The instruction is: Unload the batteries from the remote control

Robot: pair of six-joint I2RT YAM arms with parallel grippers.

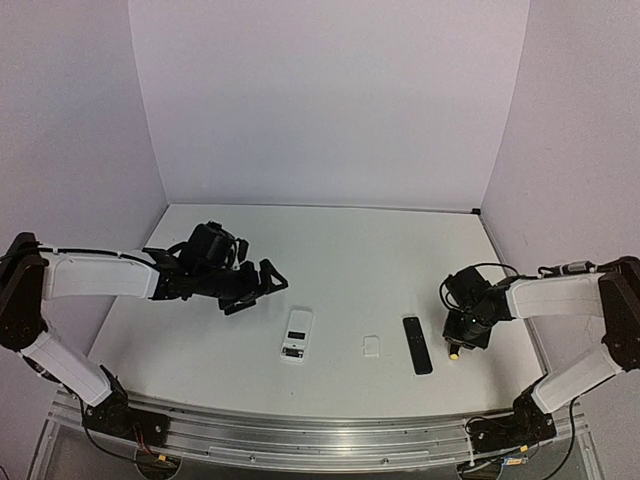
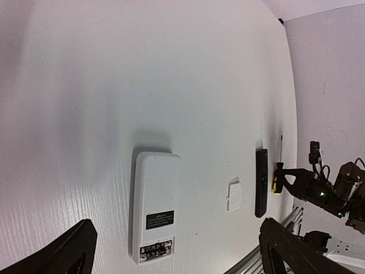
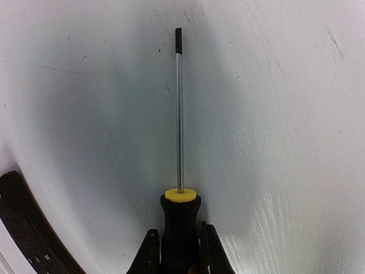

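The white remote control (image 1: 297, 333) (image 2: 155, 200) lies back-up near the table's front, its end compartment uncovered. Two batteries (image 2: 155, 248) (image 1: 292, 351) sit side by side in it. My left gripper (image 1: 255, 290) is open, up and to the left of the remote and clear of it; its dark fingers (image 2: 71, 251) frame the bottom of the left wrist view. My right gripper (image 1: 462, 335) (image 3: 179, 235) is shut on the black handle of the yellow-and-black screwdriver (image 3: 179, 220) (image 1: 454, 351), whose shaft lies on the table pointing away.
A slim black remote (image 1: 417, 344) (image 2: 261, 181) lies just left of the right gripper. A small white cover (image 1: 371, 346) (image 2: 234, 196) rests between the two remotes. Walls close the table at the back and both sides.
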